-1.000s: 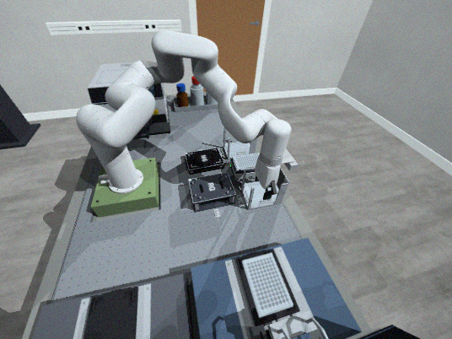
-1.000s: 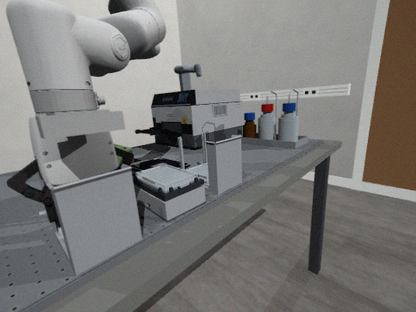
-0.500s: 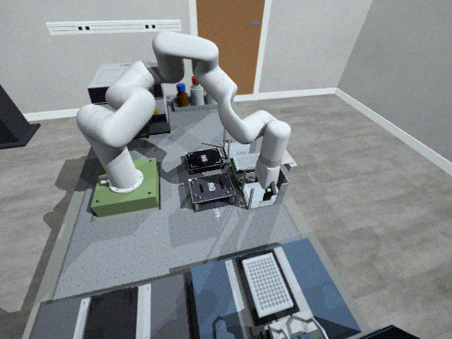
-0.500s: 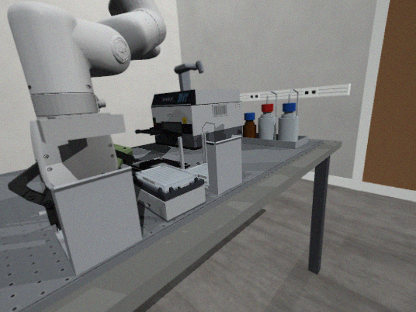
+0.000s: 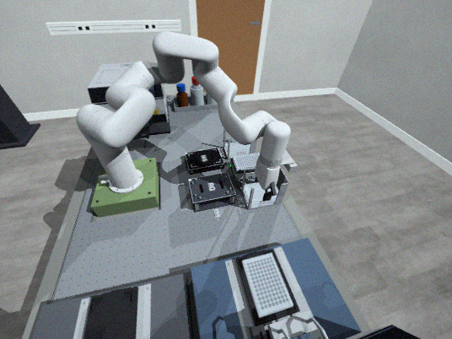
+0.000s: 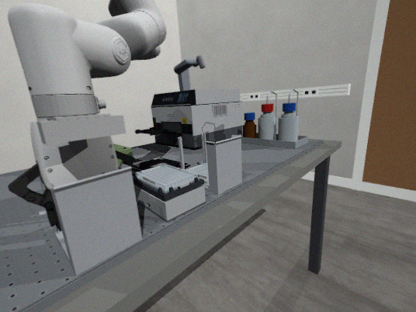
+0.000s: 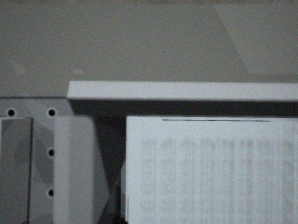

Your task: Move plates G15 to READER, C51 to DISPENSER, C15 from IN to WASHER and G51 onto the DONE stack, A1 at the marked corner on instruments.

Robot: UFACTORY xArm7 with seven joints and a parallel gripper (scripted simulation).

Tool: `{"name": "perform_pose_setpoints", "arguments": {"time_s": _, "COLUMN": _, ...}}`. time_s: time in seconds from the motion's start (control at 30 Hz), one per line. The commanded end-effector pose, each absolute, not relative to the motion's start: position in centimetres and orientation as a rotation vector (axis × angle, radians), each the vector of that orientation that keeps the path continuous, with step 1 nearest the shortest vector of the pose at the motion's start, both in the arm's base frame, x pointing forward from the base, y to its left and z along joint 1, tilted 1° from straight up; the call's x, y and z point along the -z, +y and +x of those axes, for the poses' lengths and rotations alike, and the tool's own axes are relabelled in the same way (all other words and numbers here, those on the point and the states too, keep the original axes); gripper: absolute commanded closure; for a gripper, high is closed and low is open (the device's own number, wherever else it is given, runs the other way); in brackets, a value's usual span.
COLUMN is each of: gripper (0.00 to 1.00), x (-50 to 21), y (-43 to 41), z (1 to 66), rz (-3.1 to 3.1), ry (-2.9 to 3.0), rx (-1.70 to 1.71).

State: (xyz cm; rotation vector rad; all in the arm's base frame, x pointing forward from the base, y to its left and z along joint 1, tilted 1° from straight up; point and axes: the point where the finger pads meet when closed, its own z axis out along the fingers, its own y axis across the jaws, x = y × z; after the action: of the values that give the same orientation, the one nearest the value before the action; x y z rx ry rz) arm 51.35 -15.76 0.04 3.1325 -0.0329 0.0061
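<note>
Grey perforated deck (image 5: 126, 249) bearing green arm base (image 5: 149, 198), RG nest (image 5: 211, 187), bottle tray (image 6: 300, 141).
</note>
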Motion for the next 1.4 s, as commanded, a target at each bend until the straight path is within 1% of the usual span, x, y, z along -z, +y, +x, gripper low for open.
{"name": "perform_pose_setpoints", "arguments": {"time_s": 0.0, "gripper": 0.0, "x": -0.2, "y": -15.8, "z": 51.5, "rz": 3.13, "ry": -0.033, "rx": -0.012}}
{"name": "perform_pose_setpoints", "arguments": {"time_s": 0.47, "gripper": 0.0, "x": -0.2, "y": -15.8, "z": 51.5, "rz": 3.13, "ry": -0.033, "rx": -0.013}}
{"name": "perform_pose_setpoints", "arguments": {"time_s": 1.37, "gripper": 0.0, "x": -3.3, "y": -15.8, "z": 51.4, "rz": 3.13, "ry": -0.033, "rx": -0.012}}
